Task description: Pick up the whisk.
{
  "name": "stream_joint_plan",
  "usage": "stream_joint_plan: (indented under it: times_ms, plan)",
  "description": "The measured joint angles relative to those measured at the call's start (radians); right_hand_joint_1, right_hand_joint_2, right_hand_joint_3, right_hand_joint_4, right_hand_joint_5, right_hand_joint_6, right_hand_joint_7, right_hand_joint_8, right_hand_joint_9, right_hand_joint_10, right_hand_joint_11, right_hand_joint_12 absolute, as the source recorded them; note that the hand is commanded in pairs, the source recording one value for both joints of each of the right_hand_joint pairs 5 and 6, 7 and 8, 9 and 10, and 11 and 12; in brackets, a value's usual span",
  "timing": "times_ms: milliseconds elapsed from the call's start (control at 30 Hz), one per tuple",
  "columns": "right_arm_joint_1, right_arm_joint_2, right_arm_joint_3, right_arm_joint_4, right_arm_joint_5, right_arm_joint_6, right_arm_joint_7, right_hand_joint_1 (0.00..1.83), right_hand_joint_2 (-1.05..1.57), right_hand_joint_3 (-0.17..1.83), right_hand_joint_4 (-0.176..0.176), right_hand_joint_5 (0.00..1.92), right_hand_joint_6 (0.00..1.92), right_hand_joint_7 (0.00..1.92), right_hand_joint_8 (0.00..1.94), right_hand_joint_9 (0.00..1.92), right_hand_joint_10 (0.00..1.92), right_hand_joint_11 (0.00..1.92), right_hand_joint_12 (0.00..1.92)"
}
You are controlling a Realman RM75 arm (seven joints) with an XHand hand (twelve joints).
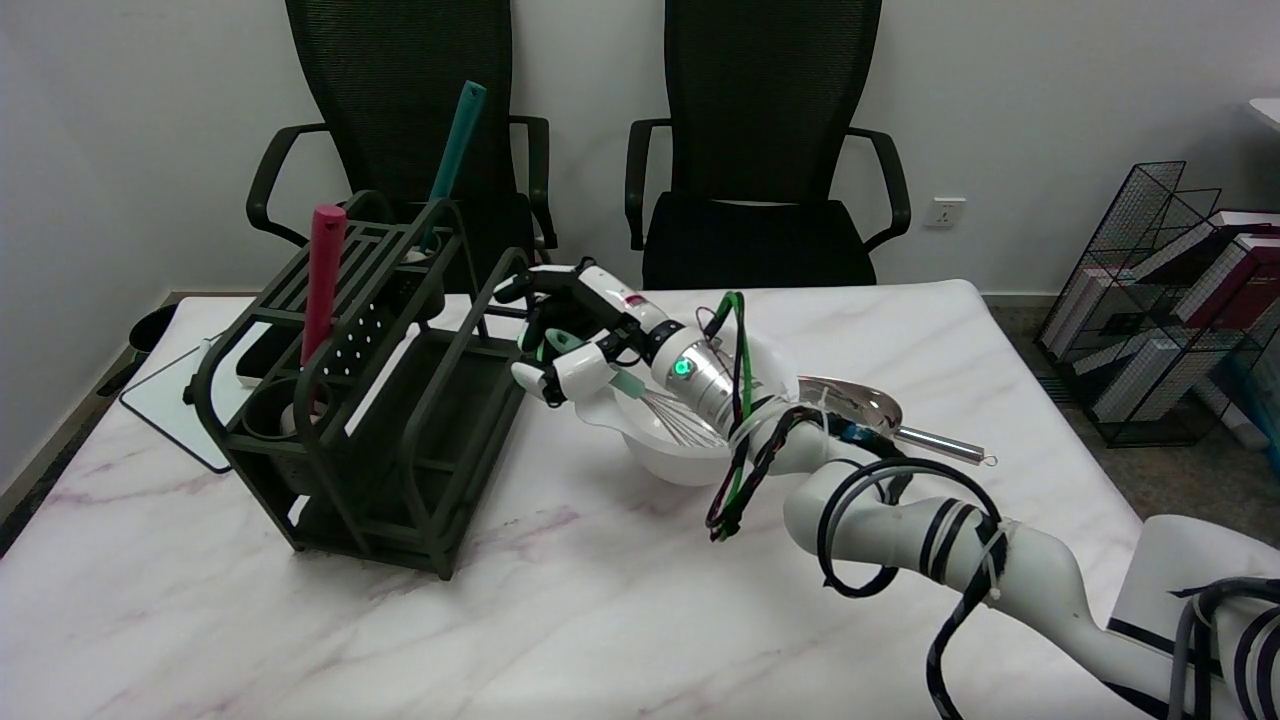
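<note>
The whisk lies with its wire head inside a white bowl at the middle of the marble table. Its green handle slants up and to the left over the bowl's rim. My right hand is at the handle's upper end, just left of the bowl, and its fingers curl around it. A bit of green shows between thumb and fingers. The forearm crosses above the bowl and hides part of the whisk. The wire head still sits low in the bowl.
A dark green utensil rack stands close to the left of my hand, holding a pink handle and a teal handle. A metal scoop lies right of the bowl. Two black chairs stand behind the table.
</note>
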Motion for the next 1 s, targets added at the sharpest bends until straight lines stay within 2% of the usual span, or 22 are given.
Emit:
stream_joint_plan:
  times_ms: [533, 567, 633, 733, 1000]
  plan:
    - [-0.042, 0.040, 0.045, -0.039, 0.000, 0.009, 0.000, 1.11, 0.34, 1.18, 0.000, 0.53, 0.53, 0.98, 0.98, 1.10, 1.10, 1.28, 1.28]
    - [-0.046, 0.043, 0.048, -0.041, 0.000, 0.011, 0.000, 1.12, 0.34, 1.19, 0.000, 0.74, 0.74, 1.04, 1.04, 1.12, 1.12, 1.28, 1.28]
    - [-0.054, 0.048, 0.054, -0.044, 0.000, 0.017, 0.000, 1.06, 0.39, 1.16, 0.000, 0.91, 0.91, 1.15, 1.15, 1.20, 1.20, 1.27, 1.27]
    - [-0.065, 0.056, 0.064, -0.049, 0.000, 0.024, 0.000, 1.01, 0.53, 1.02, 0.000, 1.18, 1.18, 1.20, 1.20, 1.25, 1.25, 1.27, 1.27]
    - [-0.097, 0.078, 0.087, -0.060, 0.000, 0.044, 0.006, 1.00, 0.57, 1.00, 0.000, 1.23, 1.23, 1.20, 1.20, 1.26, 1.26, 1.29, 1.29]
